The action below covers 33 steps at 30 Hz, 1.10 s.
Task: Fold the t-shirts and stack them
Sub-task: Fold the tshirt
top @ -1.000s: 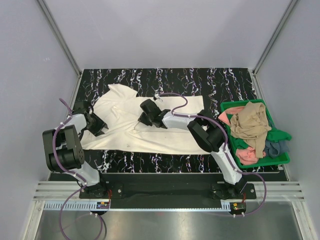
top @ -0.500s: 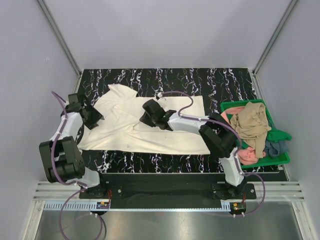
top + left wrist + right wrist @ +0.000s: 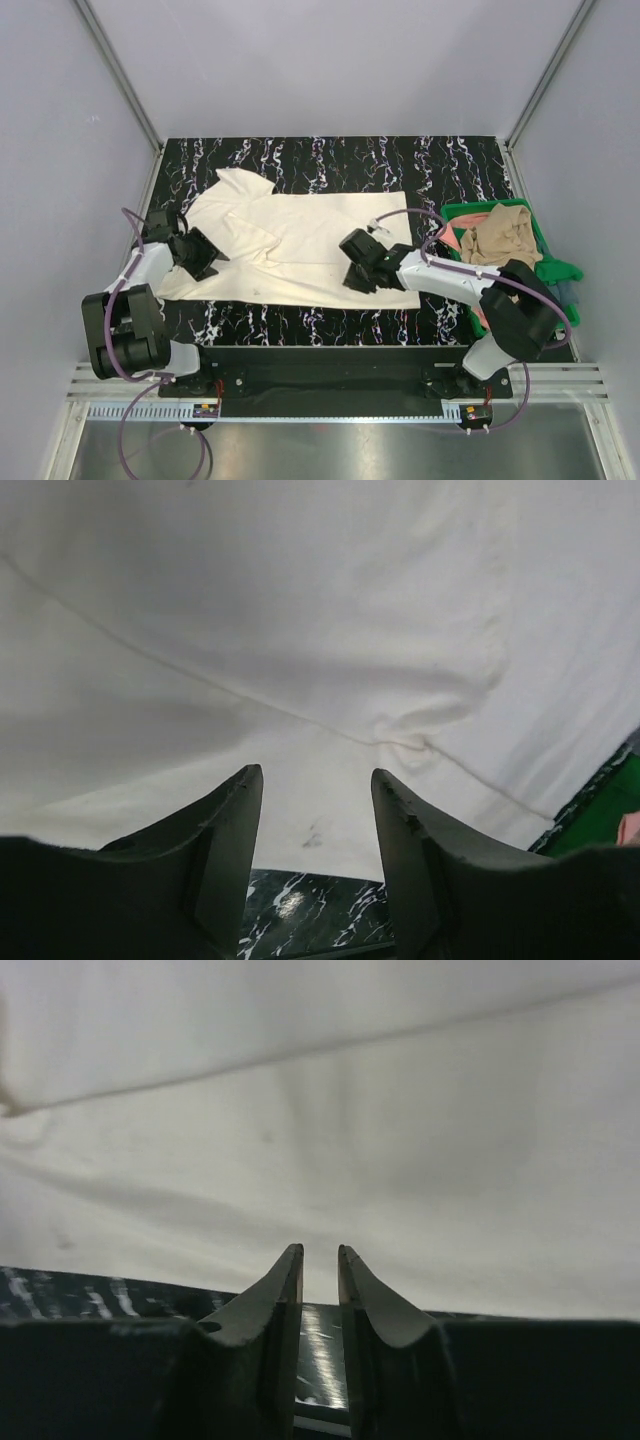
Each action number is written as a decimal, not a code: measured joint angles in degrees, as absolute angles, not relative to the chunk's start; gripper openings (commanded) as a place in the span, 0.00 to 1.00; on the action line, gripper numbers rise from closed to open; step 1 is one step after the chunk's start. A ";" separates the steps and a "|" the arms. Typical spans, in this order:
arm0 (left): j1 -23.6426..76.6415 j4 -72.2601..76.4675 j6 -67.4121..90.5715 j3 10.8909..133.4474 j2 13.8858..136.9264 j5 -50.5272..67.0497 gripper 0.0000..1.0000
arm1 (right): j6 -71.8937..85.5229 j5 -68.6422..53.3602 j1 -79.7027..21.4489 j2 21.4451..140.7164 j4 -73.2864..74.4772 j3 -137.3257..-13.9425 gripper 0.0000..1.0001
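A large cream t-shirt point(image 3: 300, 230) lies spread on the black marbled table point(image 3: 450, 165). My left gripper point(image 3: 203, 257) is at the shirt's left edge, low over the cloth. In the left wrist view the left gripper point(image 3: 315, 780) is open with nothing between its fingers, and the cream t-shirt point(image 3: 300, 630) fills the view ahead. My right gripper point(image 3: 352, 272) hovers over the shirt's near right part, by the hem. In the right wrist view the right gripper point(image 3: 320, 1252) shows a narrow empty gap, with the cream t-shirt point(image 3: 350, 1140) beyond it. A tan t-shirt point(image 3: 500, 238) lies heaped in a bin.
A green plastic bin point(image 3: 475, 209) stands at the table's right edge, partly hidden by my right arm, and holds more shirts. Grey walls enclose the table on three sides. A black rail runs along the near edge.
My right gripper has left the shirt's middle, moved right and nearer, and gone from shut to slightly open. The shirt's middle now lies flatter. My left gripper shifted slightly along the left edge.
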State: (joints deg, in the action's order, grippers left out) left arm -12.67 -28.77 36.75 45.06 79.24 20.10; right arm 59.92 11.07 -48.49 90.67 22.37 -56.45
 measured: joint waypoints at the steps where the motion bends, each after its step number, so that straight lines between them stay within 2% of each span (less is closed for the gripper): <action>1: -12.67 -29.39 36.88 44.58 79.24 19.11 0.51 | 60.40 11.07 -48.34 89.93 23.40 -54.39 0.27; 9: -12.71 -35.57 38.02 44.49 80.38 1.28 0.46 | 66.00 11.79 -47.83 85.80 26.63 -44.16 0.27; 11: -12.71 -37.01 38.09 44.49 81.32 -1.76 0.43 | 67.13 12.29 -47.83 84.79 26.72 -42.96 0.28; 15: -12.71 -39.18 38.02 44.47 81.10 -3.68 0.43 | 69.73 12.58 -47.81 83.37 25.61 -41.21 0.29; 22: -12.71 -43.40 38.87 44.53 69.84 -10.76 0.45 | 71.64 12.49 -47.77 80.55 25.52 -38.92 0.31; 25: -12.78 -44.64 37.08 45.56 67.05 -10.26 0.45 | 70.00 11.68 -47.72 79.15 27.22 -38.68 0.34; 28: -12.80 -44.25 34.09 47.53 64.55 -4.93 0.51 | 65.80 9.63 -47.70 76.58 28.88 -39.72 0.38; 33: -12.71 -41.63 29.58 57.14 60.53 4.40 0.57 | 55.96 5.93 -45.28 74.26 30.28 -49.41 0.38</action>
